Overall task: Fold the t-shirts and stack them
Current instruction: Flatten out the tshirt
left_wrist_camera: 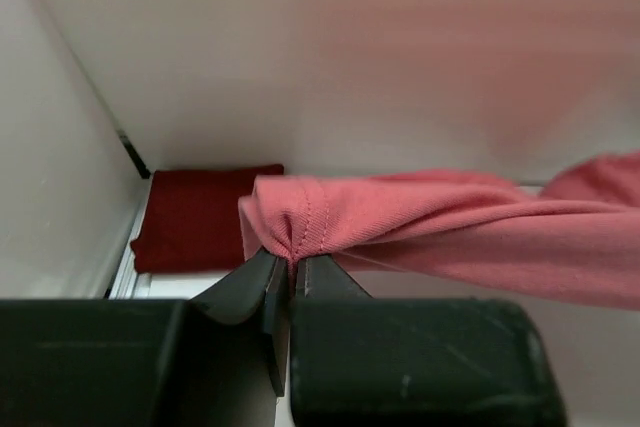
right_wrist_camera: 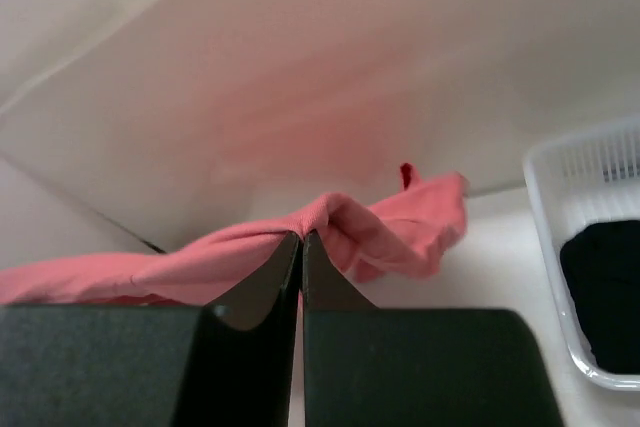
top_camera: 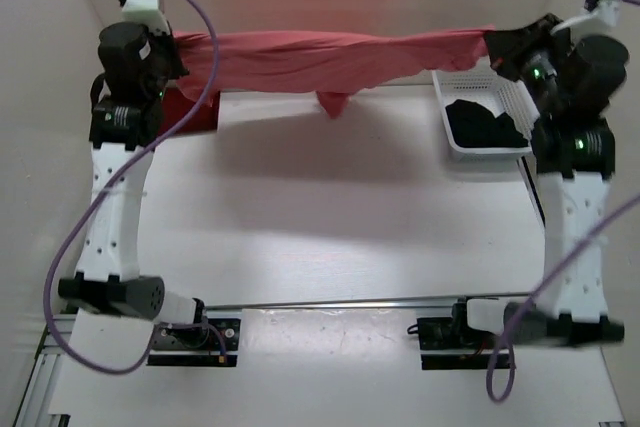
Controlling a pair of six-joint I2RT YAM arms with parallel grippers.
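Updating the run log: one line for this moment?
pink shirt: lifted, stretched out by its ends | red shirt: folded, far left | black shirt: in basket

Maroon shirt [top_camera: 190, 115] half behind L arm [top_camera: 125, 97]

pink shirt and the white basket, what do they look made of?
The salmon pink t-shirt looks like soft knit cloth, likely cotton jersey, with a matte finish: it sags, bunches into folds, and the left wrist view shows a stitched hem. The white basket looks like rigid plastic, probably moulded and slightly glossy: thin mesh walls keep a straight rim.
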